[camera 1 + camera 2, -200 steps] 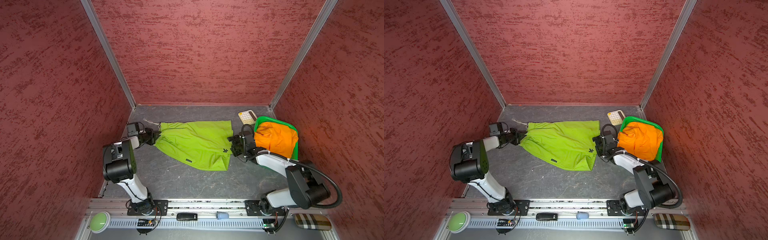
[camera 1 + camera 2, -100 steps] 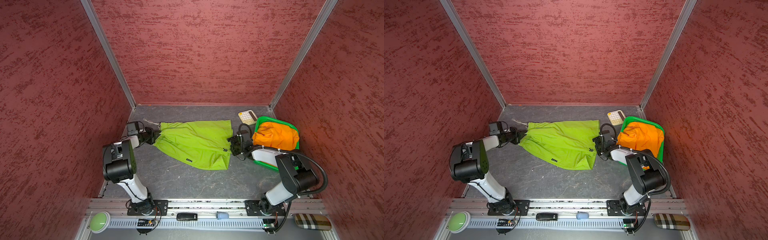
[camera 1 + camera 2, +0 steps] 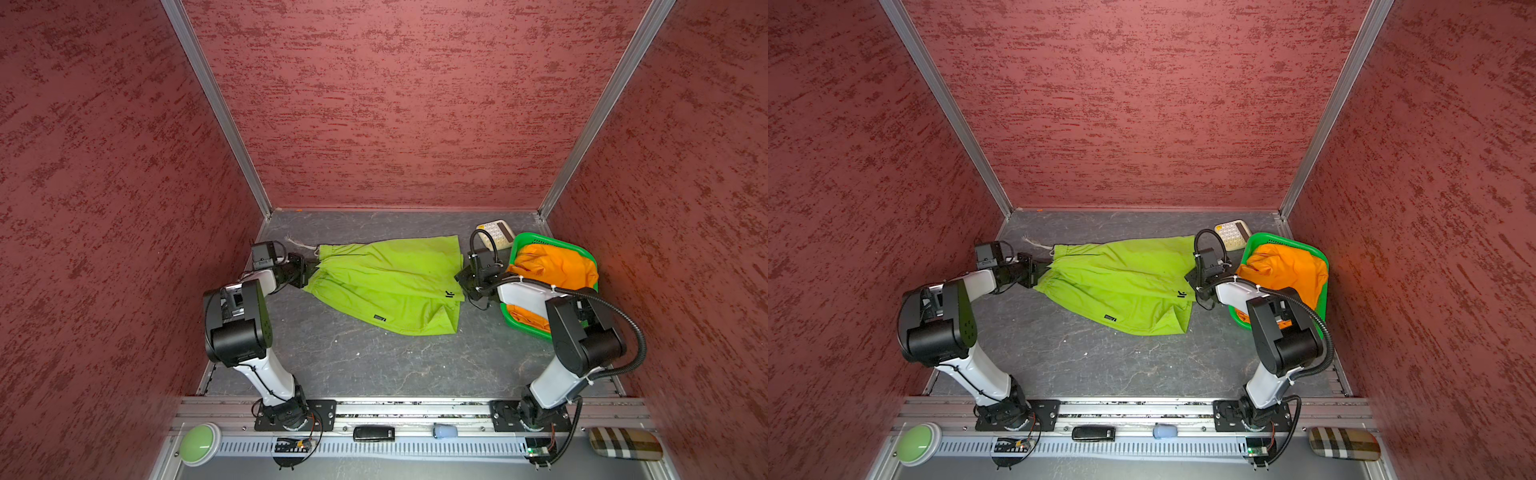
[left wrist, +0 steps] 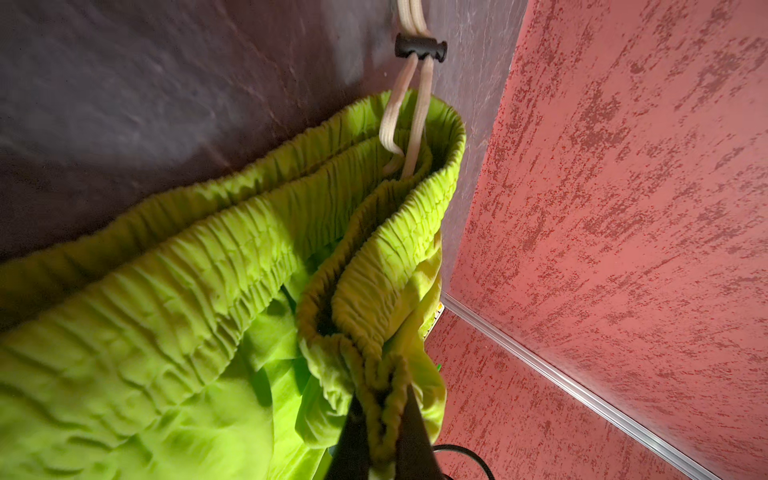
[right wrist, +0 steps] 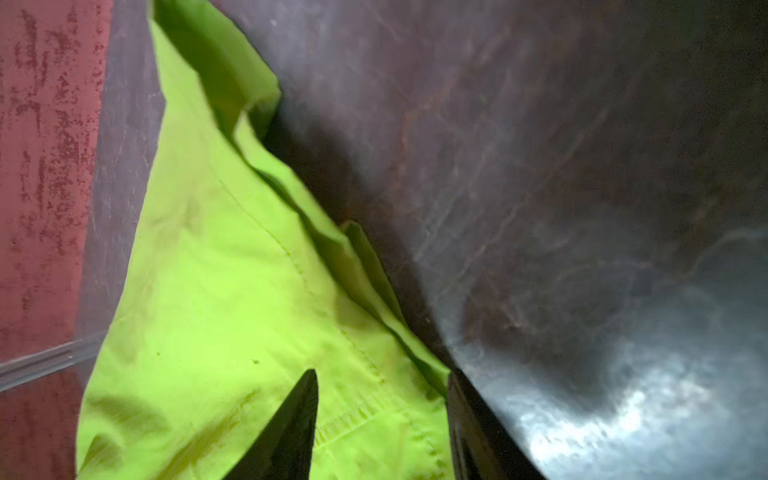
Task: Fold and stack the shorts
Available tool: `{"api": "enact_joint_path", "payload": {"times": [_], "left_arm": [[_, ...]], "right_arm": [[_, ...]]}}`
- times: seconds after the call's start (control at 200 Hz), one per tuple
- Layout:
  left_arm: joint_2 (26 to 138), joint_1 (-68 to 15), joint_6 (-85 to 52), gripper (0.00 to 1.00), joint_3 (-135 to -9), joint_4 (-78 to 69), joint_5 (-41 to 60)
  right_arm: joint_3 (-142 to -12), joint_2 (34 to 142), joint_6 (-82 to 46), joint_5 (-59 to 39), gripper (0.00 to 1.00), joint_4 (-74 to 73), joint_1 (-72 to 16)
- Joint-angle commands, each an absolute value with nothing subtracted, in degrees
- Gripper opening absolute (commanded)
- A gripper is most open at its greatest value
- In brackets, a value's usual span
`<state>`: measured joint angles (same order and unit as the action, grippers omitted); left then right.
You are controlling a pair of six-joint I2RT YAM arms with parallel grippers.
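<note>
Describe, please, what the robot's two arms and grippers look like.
The left arm and right arm both pair white link shells with bulky black joint housings. A black corrugated hose loops along the right one, fastened with white ties. The left gripper and right gripper have slim, black, pointed fingers.

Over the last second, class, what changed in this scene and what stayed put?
The right arm's elbow swung inward over the basket; the right hand stayed at the lime green shorts' hem, jaws open astride it. Unchanged: left hand pinching the waistband, orange shorts in basket.
</note>
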<state>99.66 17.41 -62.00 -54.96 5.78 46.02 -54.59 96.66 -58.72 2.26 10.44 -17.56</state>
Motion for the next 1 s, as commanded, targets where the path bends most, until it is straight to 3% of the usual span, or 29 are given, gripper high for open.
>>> {"api": "enact_joint_path", "payload": {"times": [0.0,0.195,0.411,0.631,0.716,0.997], "left_arm": [[97.2,17.7,-59.7,0.0,-57.3,7.2,45.7],[98.4,17.5,-54.6,0.0,-62.3,14.0,44.8],[102.1,17.3,-49.1,0.0,-68.8,21.4,44.0],[105.2,17.4,-45.3,0.0,-72.8,25.9,42.4],[105.7,17.3,-45.1,0.0,-73.3,26.2,42.5],[107.8,17.3,-44.3,0.0,-74.9,27.3,42.4]], "right_arm": [[-61.5,97.2,-38.3,5.8,0.59,18.1,-17.7],[-71.3,103.1,-11.6,-2.9,0.62,29.5,-18.7],[-72.0,105.8,8.4,4.3,0.63,33.0,-25.0],[-72.3,107.6,13.8,2.4,0.62,31.4,-25.5],[-73.1,110.6,15.3,7.1,0.62,33.3,-25.9],[-69.7,111.1,16.1,7.3,0.78,31.4,-25.9]]}}
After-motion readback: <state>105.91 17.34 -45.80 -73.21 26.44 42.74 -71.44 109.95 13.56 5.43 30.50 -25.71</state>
